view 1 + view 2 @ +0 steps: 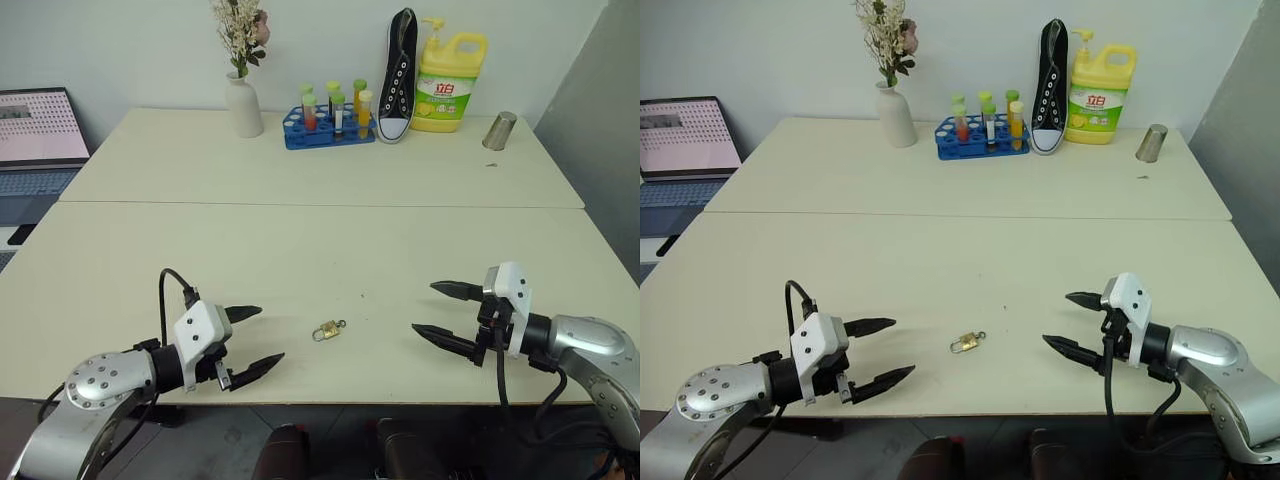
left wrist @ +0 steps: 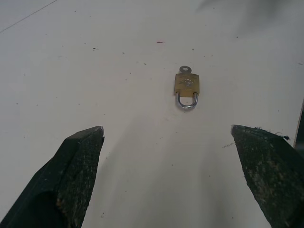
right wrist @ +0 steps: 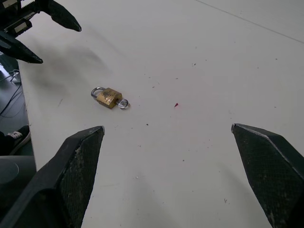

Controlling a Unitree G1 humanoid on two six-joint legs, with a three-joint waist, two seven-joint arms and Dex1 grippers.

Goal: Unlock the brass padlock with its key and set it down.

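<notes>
The small brass padlock [image 1: 325,331] lies flat on the cream table [image 1: 320,250] near its front edge, between my two arms. Its silvery shackle [image 2: 186,101] looks closed, and the key [image 2: 185,70] sticks out of the other end of the body. My left gripper [image 1: 256,340] hovers open to the left of the lock, apart from it, with nothing between its fingers. To the right of the lock my right gripper [image 1: 436,311] is also open and empty. In the right wrist view the padlock [image 3: 108,97] lies ahead of the spread fingers, with the left gripper [image 3: 40,35] beyond it.
Along the back of the table stand a white vase with dried flowers [image 1: 243,105], a blue rack of tubes [image 1: 328,125], a black sneaker [image 1: 398,75], a yellow detergent bottle [image 1: 450,82] and a metal cup [image 1: 499,131]. A laptop [image 1: 38,130] sits off the table's left side.
</notes>
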